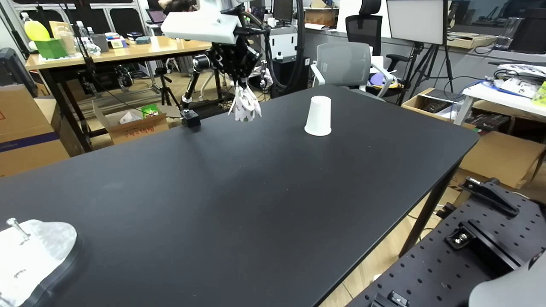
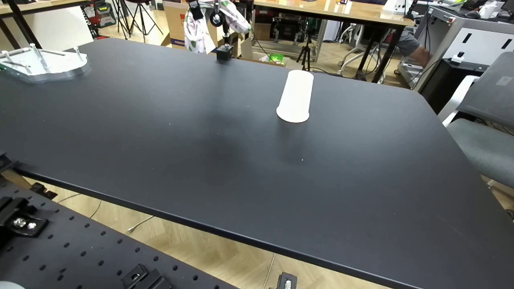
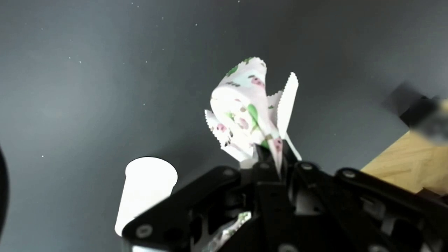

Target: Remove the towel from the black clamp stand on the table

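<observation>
gripping the towel [image 3: 241,105], the gripper [image 3: 274,152] has its fingers pinched nearly together, loose folds hanging above the table [image 3: 105,87]. raise it gently so they clear the white cup [image 3: 147,196] nearby, then draw steadily away from the clamp stand [image 1: 190,88]; whether any fold snags there, i cannot tell.

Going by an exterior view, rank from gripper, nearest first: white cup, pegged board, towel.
1. Towel: held by the gripper.
2. White cup: mouth-down, right of the towel in the picture.
3. Pegged board: picture's bottom-left corner, well away.
</observation>
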Tool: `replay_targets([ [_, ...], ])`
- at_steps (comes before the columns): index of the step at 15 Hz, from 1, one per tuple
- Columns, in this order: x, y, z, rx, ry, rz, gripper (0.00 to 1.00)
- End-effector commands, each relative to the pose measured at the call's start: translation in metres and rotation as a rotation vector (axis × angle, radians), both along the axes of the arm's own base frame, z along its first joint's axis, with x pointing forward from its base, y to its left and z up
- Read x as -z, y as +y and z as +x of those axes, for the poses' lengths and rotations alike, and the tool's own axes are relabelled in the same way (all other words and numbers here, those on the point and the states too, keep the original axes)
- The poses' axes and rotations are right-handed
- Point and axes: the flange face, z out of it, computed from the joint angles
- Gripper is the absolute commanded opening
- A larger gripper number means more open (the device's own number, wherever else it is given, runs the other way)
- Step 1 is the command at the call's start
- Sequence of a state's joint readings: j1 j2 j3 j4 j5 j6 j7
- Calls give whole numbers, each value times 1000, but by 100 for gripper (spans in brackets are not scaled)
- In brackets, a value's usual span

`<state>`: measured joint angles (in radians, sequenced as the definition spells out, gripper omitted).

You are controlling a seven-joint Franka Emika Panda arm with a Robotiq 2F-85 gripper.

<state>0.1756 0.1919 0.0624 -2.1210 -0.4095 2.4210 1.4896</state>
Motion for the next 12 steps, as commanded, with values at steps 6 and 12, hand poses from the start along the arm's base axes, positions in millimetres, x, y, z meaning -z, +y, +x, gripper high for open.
replay_targets([
  [6, 13, 87, -16, -243, 93, 33, 2],
  [12, 45, 78, -16, -272, 165, -22, 2],
])
